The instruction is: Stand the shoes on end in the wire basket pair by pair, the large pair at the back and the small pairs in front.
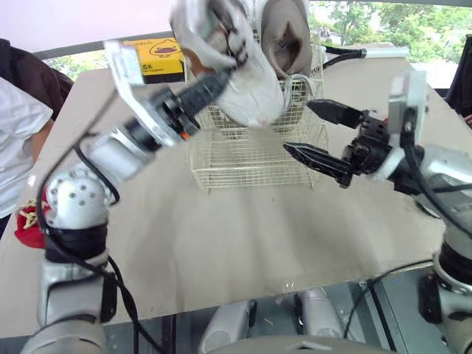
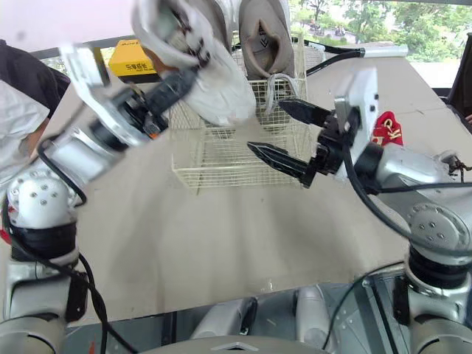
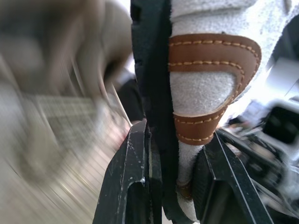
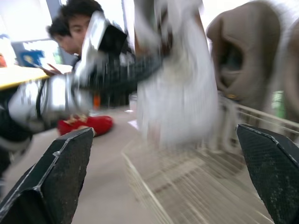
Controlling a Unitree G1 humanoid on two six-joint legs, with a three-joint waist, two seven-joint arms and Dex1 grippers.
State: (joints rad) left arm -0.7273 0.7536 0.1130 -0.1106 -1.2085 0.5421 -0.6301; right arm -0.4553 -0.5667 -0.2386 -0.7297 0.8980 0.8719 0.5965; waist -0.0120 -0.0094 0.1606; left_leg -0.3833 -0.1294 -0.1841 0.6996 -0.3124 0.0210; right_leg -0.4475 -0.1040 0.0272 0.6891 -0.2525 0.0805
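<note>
One white shoe [image 1: 247,85] is clamped in the left pincer [image 1: 221,80], above the front left of the wire basket [image 1: 243,158] on the desk [image 1: 221,251]. A beige shoe [image 1: 286,37] stands on end at the basket's back. The right pincer [image 1: 299,127] is spread wide, empty, near the basket's right side.

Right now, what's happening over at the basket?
The left pincer is shut on a white shoe, holding it tilted above the wire basket. A beige shoe stands on end in the basket. The right pincer hangs open by the basket's right side, holding nothing. A small red shoe lies on the table to the right.
</note>
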